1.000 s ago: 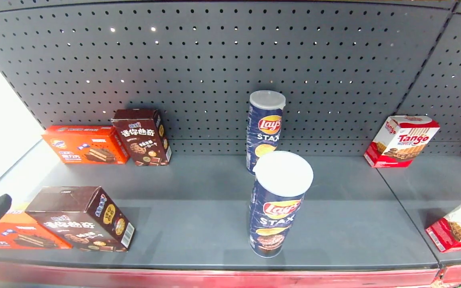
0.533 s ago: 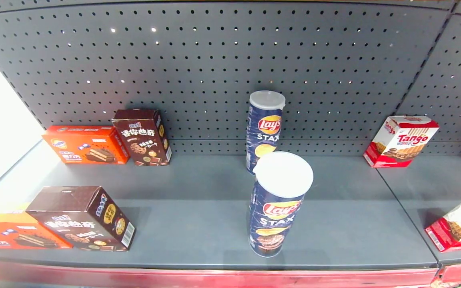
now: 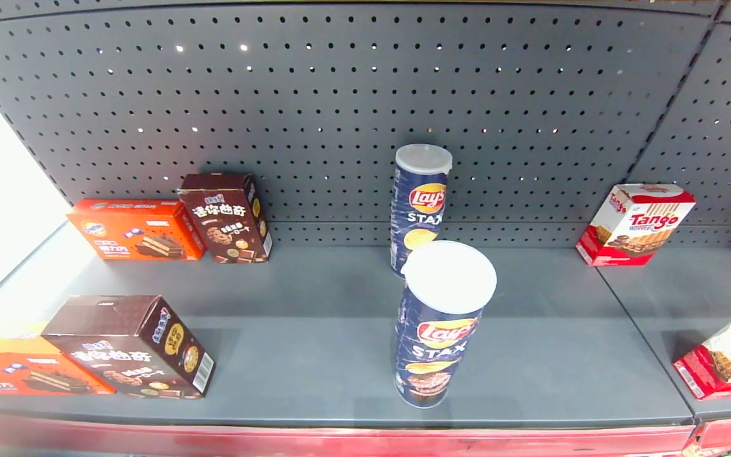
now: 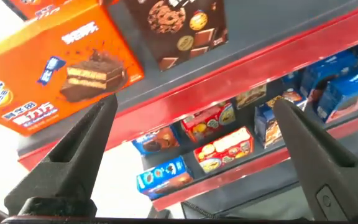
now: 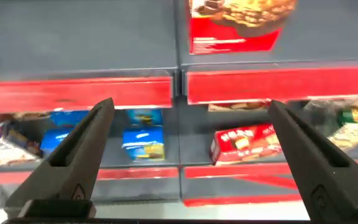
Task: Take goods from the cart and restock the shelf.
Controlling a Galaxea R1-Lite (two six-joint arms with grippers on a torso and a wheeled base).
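On the grey shelf (image 3: 315,343) two dark blue chip cans stand upright, one at the front (image 3: 441,324) and one behind it (image 3: 421,206). An orange box (image 3: 19,368) and a brown cookie box (image 3: 131,346) lie at the front left, with another orange box (image 3: 134,228) and brown box (image 3: 226,216) at the back left. My left gripper (image 4: 192,102) is open and empty, below the shelf's front edge, under the orange box (image 4: 48,68) and the brown box (image 4: 179,28). My right gripper (image 5: 191,104) is open and empty, in front of the red shelf edge (image 5: 73,93).
Red and white wafer boxes sit at the back right (image 3: 637,222) and front right (image 3: 727,362); one wafer box (image 5: 238,22) lies above the right gripper. Lower shelves hold blue packs (image 5: 143,142) and red packs (image 4: 222,146). A perforated back panel (image 3: 340,95) closes the shelf.
A dark finger of the left gripper that stood at the head view's left edge one second ago has dropped out of that view. The goods on the shelf have not moved.
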